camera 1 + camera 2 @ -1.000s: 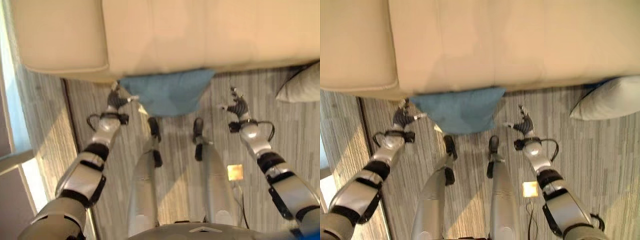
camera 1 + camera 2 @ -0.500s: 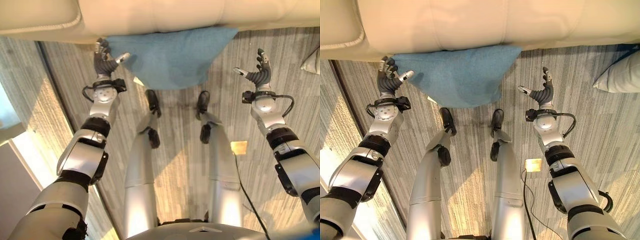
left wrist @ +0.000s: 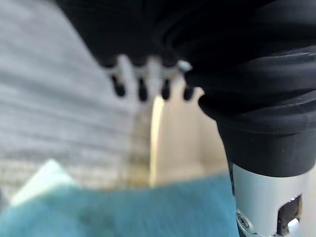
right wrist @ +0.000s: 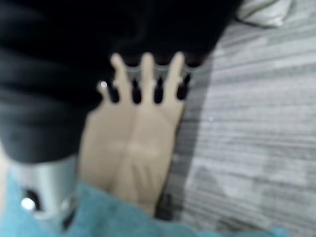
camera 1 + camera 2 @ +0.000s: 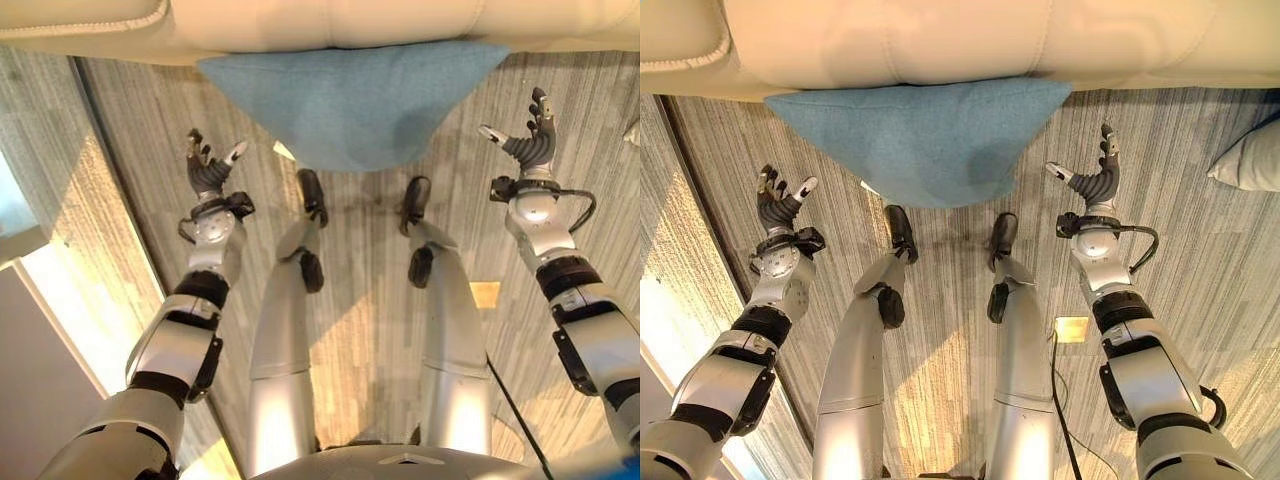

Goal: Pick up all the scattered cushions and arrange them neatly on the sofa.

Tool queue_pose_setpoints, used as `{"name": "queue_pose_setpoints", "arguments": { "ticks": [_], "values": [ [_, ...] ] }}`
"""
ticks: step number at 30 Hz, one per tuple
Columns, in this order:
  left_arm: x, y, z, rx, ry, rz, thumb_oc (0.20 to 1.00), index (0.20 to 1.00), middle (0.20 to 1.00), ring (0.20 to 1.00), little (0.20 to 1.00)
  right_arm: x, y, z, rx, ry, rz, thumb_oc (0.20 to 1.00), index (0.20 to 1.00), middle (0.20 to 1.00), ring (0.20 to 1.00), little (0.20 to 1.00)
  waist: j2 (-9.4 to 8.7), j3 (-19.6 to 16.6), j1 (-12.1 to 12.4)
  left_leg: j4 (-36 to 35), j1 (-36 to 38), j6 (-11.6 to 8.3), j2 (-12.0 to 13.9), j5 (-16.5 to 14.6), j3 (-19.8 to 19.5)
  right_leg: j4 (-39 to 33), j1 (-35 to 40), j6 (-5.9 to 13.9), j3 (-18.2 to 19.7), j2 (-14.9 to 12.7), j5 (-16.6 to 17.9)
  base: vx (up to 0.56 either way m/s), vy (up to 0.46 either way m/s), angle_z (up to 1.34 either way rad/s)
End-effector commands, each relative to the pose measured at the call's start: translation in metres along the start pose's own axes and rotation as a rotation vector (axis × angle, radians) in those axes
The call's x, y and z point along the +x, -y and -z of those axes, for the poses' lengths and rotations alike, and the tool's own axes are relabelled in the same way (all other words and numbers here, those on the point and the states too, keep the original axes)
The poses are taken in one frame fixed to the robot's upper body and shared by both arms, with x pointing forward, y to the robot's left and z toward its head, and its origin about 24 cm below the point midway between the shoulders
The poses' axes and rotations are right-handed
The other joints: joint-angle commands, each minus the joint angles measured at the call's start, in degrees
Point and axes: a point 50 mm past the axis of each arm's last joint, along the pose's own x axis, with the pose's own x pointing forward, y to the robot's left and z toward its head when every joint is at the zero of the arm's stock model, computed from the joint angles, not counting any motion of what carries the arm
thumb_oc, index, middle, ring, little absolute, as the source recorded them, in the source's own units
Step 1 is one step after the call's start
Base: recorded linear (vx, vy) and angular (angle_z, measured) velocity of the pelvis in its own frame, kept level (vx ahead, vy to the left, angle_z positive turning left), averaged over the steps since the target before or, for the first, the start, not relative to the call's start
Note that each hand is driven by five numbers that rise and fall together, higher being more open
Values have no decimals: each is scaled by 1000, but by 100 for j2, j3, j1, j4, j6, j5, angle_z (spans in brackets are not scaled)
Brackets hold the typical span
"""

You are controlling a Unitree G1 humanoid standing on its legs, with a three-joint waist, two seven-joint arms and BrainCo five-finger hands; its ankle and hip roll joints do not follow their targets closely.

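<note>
Blue cushion point(image 5: 355, 105) sits on the floor against your sofa point(image 5: 940, 40) (cream leather), left hand point(image 5: 208, 172) and right hand point(image 5: 527, 145) spread wide, empty, flanking it.

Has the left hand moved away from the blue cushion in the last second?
Yes. The left hand was touching the corner of the blue cushion by the sofa; now it hangs apart from the cushion, nearer the robot, fingers open.

Matt blue cloth cushion point(image 5: 350, 100), smooth beige leather-like sofa point(image 5: 320, 20), striped grey carpet floor point(image 5: 130, 130).
</note>
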Motion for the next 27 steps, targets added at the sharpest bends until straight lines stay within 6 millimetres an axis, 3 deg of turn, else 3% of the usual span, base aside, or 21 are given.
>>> {"name": "queue_pose_setpoints", "arguments": {
  "ticks": [1,7,11,12,14,17,18,19,20,23,27],
  "values": [
    [-3,-9,7,35,-20,27,1000,1000,1000,1000,1000,-4,3,1,-8,34,-34,1000,1000,1000,1000,1000,118,-573,-19,234,-39,-217,71,-631,-390,-424,189,446,279,-102,132,0,0,0],
    [10,15,-18,82,46,131,1000,1000,1000,1000,1000,11,-3,-27,-14,115,-62,1000,1000,1000,1000,1000,147,-500,-33,544,-379,-198,119,-656,-435,-106,-160,445,324,-87,92,1,-3,1],
    [17,53,-53,127,168,244,1000,1000,1000,1000,1000,22,-21,-59,8,193,-110,1000,1000,1000,1000,1000,165,-392,-34,854,-756,-160,150,-697,-509,185,-508,444,338,-63,49,7,-10,-1],
    [17,75,-68,126,216,296,1000,1000,1000,1000,1000,25,-36,-76,32,226,-149,1000,1000,1000,1000,1000,177,-354,-23,965,-909,-151,164,-701,-526,263,-646,435,351,-53,38,29,-48,-2],
    [15,94,-80,130,249,336,1000,1000,1000,1000,1000,27,-50,-91,37,254,-189,1000,1000,1000,1000,1000,197,-276,-14,1097,-1041,-154,162,-701,-547,397,-774,419,370,-24,11,12,-15,0],
    [10,131,-102,138,314,413,1000,1000,1000,1000,1000,17,-96,-116,2,309,-333,1000,1000,1000,1000,1000,228,-250,14,1246,-1258,-147,147,-700,-628,541,-966,376,383,42,-31,17,-37,0],
    [8,136,-105,128,320,422,805,805,805,805,805,14,-103,-119,-1,315,-357,438,438,438,438,438,232,-242,23,1266,-1259,-147,123,-700,-642,576,-967,364,389,56,-34,0,0,0],
    [8,136,-106,128,321,421,526,526,526,526,526,14,-103,-120,-1,316,-357,200,200,200,200,200,233,-235,19,1269,-1259,-147,122,-702,-642,579,-967,364,390,56,-36,0,0,0],
    [6,143,-111,106,333,434,200,200,200,200,200,8,-117,-124,14,323,-398,200,200,200,200,200,237,-235,28,1268,-1261,-155,123,-699,-650,593,-968,355,397,60,-45,-2,-31,3],
    [4,144,-115,70,343,438,200,200,200,200,200,0,-127,-128,37,333,-435,200,200,200,200,200,253,-282,46,1255,-1260,-174,116,-678,-672,612,-968,340,379,91,-51,-2,-14,1],
    [3,135,-110,30,332,423,200,200,200,200,200,-3,-122,-124,80,341,-423,200,200,200,200,200,253,-443,44,1178,-1257,-194,105,-638,-686,582,-933,322,328,131,-54,0,-8,1]
  ]
}}
